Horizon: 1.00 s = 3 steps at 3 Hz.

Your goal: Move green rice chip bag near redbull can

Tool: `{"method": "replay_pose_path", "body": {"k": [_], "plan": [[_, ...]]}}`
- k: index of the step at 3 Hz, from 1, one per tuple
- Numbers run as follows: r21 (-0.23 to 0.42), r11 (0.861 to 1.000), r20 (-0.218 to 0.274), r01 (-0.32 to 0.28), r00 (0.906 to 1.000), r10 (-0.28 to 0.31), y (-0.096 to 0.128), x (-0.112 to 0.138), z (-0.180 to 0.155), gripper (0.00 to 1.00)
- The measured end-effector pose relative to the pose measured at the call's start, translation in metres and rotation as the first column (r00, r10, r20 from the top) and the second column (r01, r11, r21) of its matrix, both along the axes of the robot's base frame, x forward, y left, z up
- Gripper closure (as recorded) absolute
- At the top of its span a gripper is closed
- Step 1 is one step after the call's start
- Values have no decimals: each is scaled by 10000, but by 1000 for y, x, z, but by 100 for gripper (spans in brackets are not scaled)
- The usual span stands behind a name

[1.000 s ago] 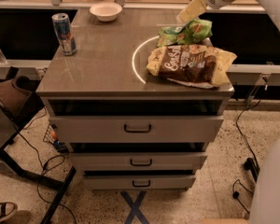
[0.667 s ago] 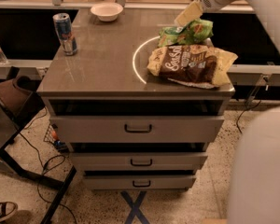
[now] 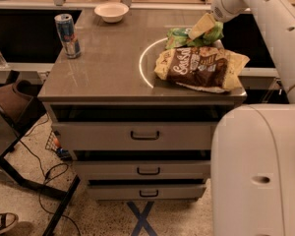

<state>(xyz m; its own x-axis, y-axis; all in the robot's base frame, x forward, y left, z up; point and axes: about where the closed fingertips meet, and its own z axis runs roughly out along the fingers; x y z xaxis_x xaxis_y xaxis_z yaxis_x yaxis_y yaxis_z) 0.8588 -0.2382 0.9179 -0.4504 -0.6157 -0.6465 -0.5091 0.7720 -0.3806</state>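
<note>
Gripper [image 3: 200, 27]: above the green rice chip bag [image 3: 178, 36]; whether it is open or clamped cannot be told.
Bag: directly under the jaws, just behind the brown chip bag [image 3: 199, 69].
Redbull can [image 3: 68, 35]: well apart from the jaws, across the cabinet top.
Status: carry judged not yet done.

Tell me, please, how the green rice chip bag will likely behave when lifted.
The green rice chip bag looks crinkled, so it probably flops and weighs little. It lies right behind the brown chip bag, so pushing might nudge that. The claw hovers over its top.
</note>
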Motion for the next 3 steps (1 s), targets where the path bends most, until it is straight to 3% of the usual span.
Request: {"method": "replay_pose_path", "body": {"k": [1,2,3], "plan": [[88,9999,-459,101,9989,-97,-5,5,-23,0],[364,9993,-915,19,9958,15,-1,8,-48,16],[429,9991,-1047,-18,9945,63,2,10,-57,40]]}}
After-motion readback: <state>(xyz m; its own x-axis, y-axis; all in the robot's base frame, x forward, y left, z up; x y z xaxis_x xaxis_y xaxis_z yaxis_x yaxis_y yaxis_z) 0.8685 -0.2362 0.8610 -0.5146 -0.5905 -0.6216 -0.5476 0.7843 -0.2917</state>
